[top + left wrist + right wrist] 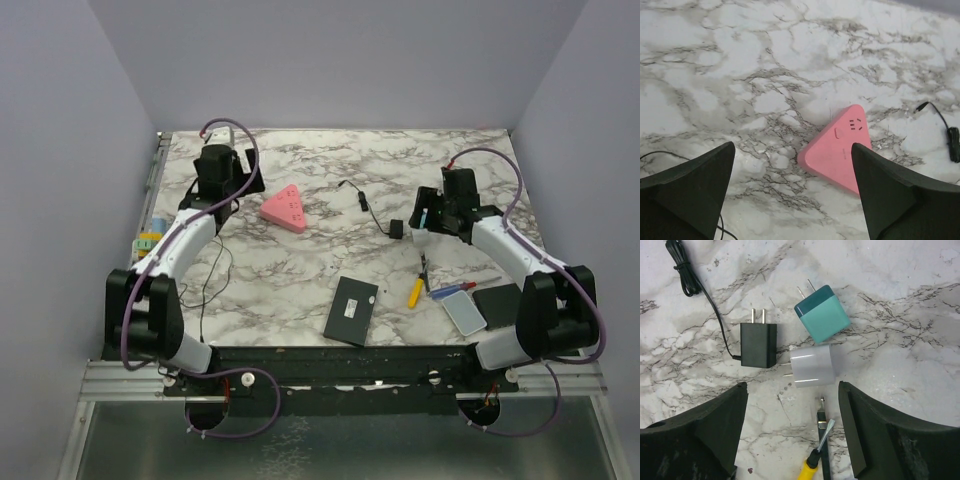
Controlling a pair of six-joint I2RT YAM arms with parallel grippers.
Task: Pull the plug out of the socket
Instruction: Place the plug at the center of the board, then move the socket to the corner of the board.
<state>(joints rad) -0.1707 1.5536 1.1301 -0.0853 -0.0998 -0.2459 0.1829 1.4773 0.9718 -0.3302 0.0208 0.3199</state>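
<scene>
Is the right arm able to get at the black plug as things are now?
Probably yes. The right gripper hangs open near the black plug, which lies flat with nothing over it. The white plug beside it leaves only a narrow gap for a finger.

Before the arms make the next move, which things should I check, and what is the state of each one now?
1. No plug in the pink socket: ok, its visible face is bare.
2. Black plug out, lying flat with prongs free: ok.
3. Left gripper empty: ok, jaws wide, nothing between them.
4. Right gripper empty: ok, jaws open above the white plug.
5. Teal plug apart from the socket: ok, it lies on the table.
</scene>
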